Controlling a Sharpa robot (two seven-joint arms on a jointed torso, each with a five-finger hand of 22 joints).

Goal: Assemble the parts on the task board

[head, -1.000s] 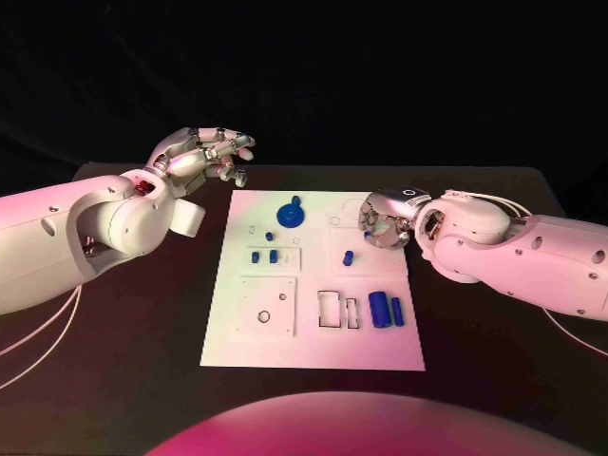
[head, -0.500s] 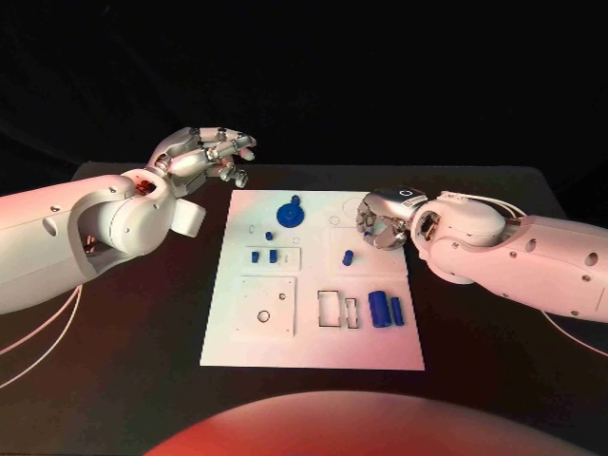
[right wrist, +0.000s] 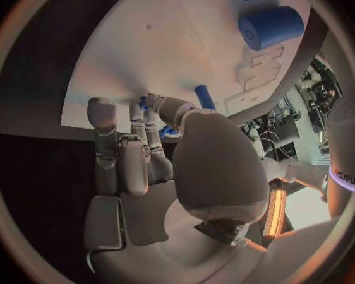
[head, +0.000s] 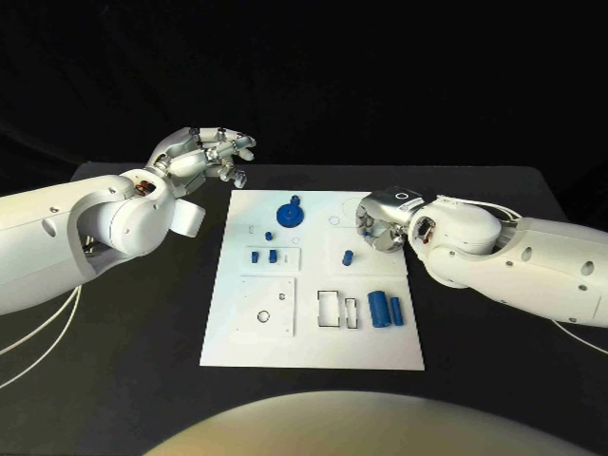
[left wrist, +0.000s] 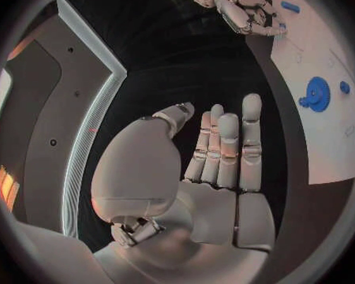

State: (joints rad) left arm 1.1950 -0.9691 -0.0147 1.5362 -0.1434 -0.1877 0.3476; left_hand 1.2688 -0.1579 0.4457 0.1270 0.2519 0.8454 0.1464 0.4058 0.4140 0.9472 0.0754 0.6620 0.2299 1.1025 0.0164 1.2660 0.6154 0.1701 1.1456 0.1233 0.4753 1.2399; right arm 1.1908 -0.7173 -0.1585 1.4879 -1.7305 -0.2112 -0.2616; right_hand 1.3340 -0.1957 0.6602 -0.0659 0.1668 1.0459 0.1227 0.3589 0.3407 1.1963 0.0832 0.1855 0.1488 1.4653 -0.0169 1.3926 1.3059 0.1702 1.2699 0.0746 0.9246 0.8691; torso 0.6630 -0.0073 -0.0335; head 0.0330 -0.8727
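1. Head view, task board (head: 318,342): white plate at the middle of the black table (head: 483,380), between the two arms.
2. Gear (head: 292,213): blue toothed wheel at the board's far end, apparently seated; whether it sits on a peg cannot be told.
3. Small parts (head: 263,256): a few short blue pieces left of centre, standing in or beside a raised plate; seating unclear.
4. Peg (head: 348,256): single blue piece right of centre, just beside the right hand, apart from its fingers.
5. Large cylinder (head: 380,309) and slim cylinder (head: 399,312): lying loose side by side near the board's right edge, next to outlined rectangular recesses (head: 338,309) that look unfilled.
6. Left hand (head: 205,155): raised off the board beyond its far left corner, fingers spread, grasping nothing.
7. Right hand (head: 382,224): over the board's right edge, fingers partly curled; a small blue piece between its thumb and fingertips.
8. Progress, as judged: early to middling; both cylinders and likely the peg remain unplaced.
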